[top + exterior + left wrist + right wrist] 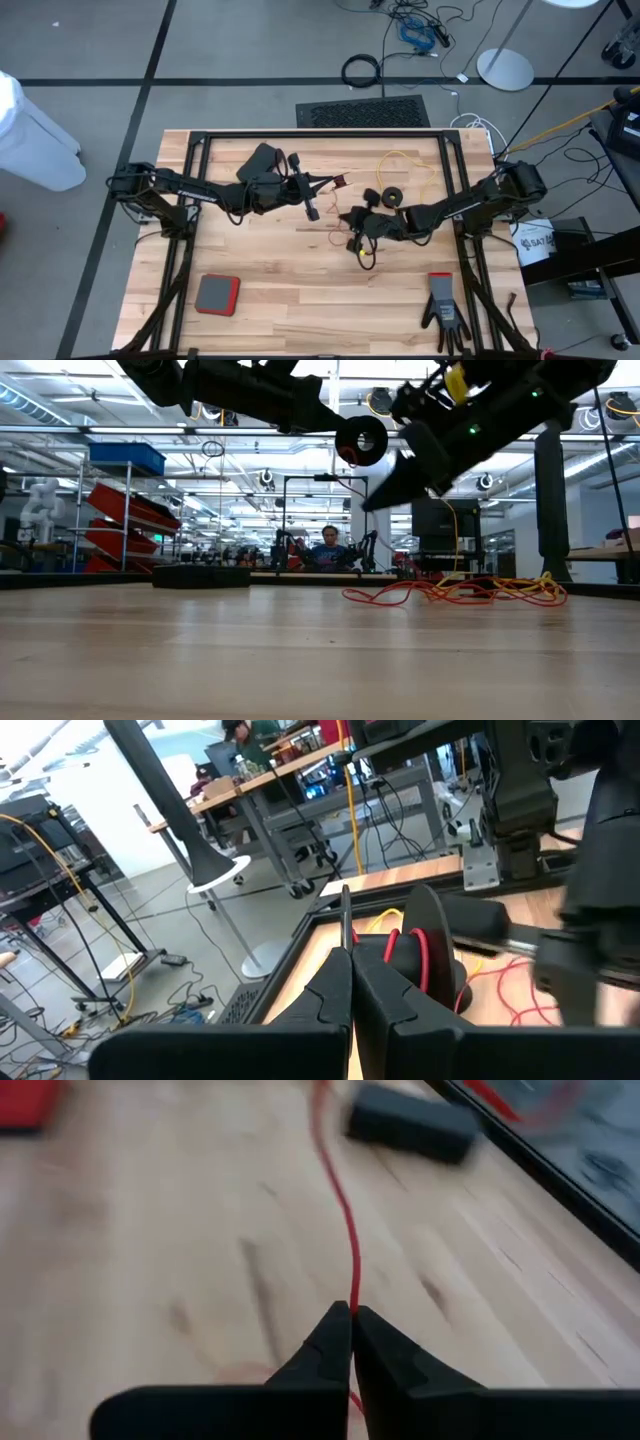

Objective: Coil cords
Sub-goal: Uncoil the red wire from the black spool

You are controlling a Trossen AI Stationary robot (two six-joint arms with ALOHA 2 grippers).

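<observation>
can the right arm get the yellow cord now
Probably not yet: the right gripper has its fingers shut on the red cord. Once it lets go, the yellow cord lies uncovered on the table beside that arm.

Red pad front-left; black glove front-right; person beyond table

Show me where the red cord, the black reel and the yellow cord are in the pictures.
red cord (345, 1230): right wrist view, the straight stretch above the fingertips.
black reel (432, 952): left wrist view, its round flange.
yellow cord (412, 160): high view, the loose loop on the table.
</observation>
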